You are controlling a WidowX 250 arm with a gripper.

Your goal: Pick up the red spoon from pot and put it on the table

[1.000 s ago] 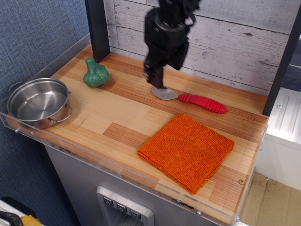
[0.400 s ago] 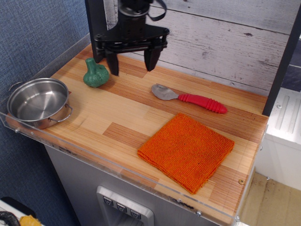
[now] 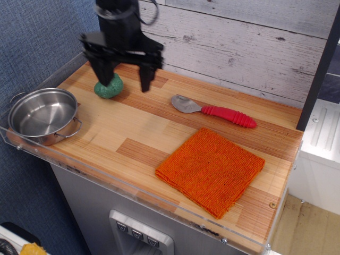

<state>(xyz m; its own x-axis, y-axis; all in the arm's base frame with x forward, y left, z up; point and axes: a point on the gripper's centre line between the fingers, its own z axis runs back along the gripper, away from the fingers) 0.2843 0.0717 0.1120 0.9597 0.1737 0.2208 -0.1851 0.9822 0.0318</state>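
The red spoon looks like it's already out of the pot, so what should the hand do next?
Probably just lift a little and hold clear. The red spoon lies flat on the table, the pot is empty, and the hand hangs open above the green toy, gripping nothing.

The red spoon [image 3: 217, 110] has a bright red ribbed handle and a silver metal bowl. The pot [image 3: 42, 115] is plain polished silver steel. The table [image 3: 122, 133] is striped in light tan and reddish-brown wood planks, edged with a clear rim. The cloth [image 3: 211, 169] is orange with a coarse woven texture. The vegetable toy [image 3: 108, 87] is green. The claw [image 3: 124, 79] is black. The back wall is whitewashed grey planking.
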